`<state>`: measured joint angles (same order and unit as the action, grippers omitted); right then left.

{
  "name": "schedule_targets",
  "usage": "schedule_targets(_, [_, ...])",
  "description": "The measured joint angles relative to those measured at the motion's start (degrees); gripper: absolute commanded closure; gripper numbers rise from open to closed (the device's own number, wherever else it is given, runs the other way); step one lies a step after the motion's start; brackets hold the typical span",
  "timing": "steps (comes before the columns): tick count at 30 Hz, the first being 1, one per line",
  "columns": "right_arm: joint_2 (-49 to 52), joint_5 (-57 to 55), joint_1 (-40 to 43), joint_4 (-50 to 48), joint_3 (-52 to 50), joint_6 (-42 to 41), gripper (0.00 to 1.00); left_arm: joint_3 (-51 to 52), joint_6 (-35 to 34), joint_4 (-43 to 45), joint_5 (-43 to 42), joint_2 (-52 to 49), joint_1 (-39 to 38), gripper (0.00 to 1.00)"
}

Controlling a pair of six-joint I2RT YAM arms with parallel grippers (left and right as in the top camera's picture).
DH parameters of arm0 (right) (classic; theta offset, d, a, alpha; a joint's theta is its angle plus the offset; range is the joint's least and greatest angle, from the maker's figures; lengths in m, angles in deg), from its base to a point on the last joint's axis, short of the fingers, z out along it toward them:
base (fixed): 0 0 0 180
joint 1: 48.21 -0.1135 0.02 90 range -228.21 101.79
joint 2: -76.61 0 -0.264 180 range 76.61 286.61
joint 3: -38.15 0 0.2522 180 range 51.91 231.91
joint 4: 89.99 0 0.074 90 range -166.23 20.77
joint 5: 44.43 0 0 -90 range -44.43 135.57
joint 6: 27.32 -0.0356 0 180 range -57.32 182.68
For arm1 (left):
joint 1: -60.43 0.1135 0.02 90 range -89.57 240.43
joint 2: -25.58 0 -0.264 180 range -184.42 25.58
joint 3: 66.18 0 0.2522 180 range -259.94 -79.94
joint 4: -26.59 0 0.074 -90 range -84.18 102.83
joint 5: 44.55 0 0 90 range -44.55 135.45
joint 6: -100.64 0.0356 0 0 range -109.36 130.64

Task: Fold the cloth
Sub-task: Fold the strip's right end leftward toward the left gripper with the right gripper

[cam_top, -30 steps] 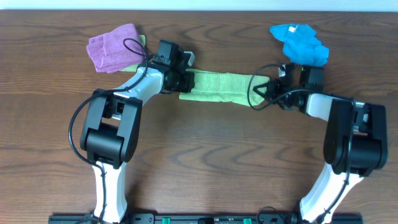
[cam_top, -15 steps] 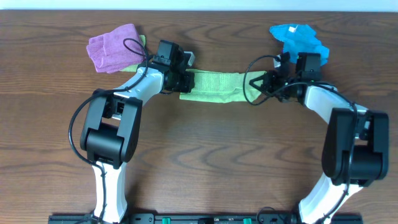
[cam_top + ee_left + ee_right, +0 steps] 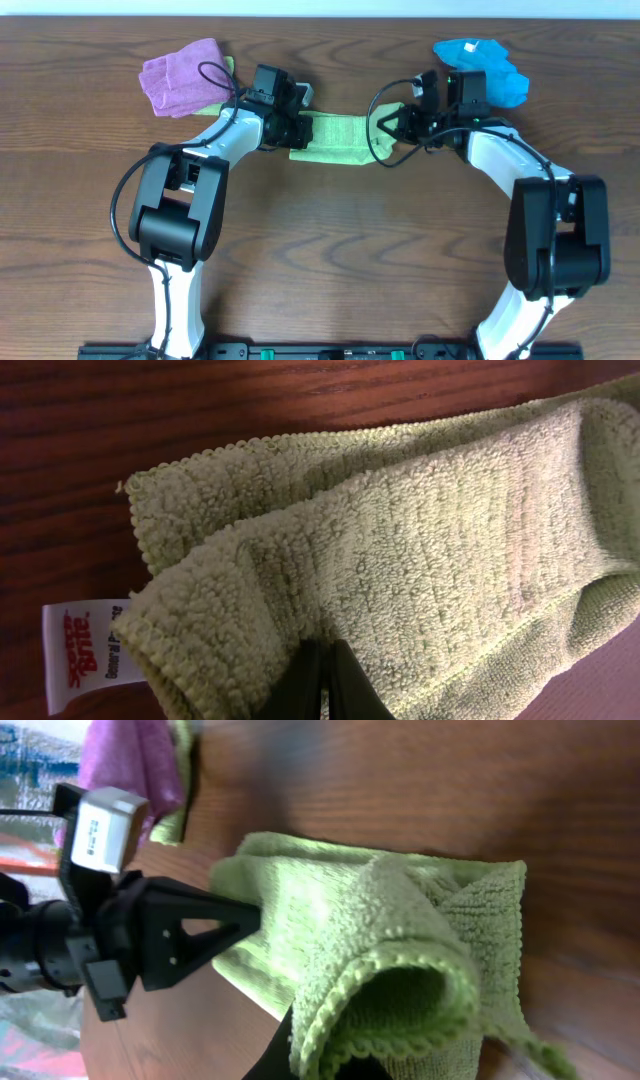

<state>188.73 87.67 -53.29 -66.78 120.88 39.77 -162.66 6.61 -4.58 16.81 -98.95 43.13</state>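
Note:
The light green cloth (image 3: 335,138) lies as a short folded strip across the back middle of the table. My left gripper (image 3: 291,130) is shut on its left end. In the left wrist view the dark fingertips (image 3: 325,688) pinch the terry edge of the cloth (image 3: 400,540), next to a white tag (image 3: 85,660). My right gripper (image 3: 385,128) is shut on the right end and holds it lifted. In the right wrist view that end of the cloth (image 3: 330,920) curls over in a loop at the gripper's fingertips.
A purple-pink cloth (image 3: 185,75) sits bunched at the back left, close behind the left arm. A bright blue cloth (image 3: 482,70) with a white tag lies at the back right, just behind the right wrist. The left gripper's black body (image 3: 150,935) shows in the right wrist view.
My right gripper has moved left and slightly back, carrying the cloth's right end toward the left end, so the strip is shorter. The left arm has not moved.

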Motion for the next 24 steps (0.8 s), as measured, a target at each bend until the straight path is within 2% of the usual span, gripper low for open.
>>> schedule_targets(24, [-0.02, -4.63, -11.17, -1.66, 0.72, 0.02, 0.99, 0.00, 0.00, 0.00, -0.02, 0.00, 0.00, 0.94])
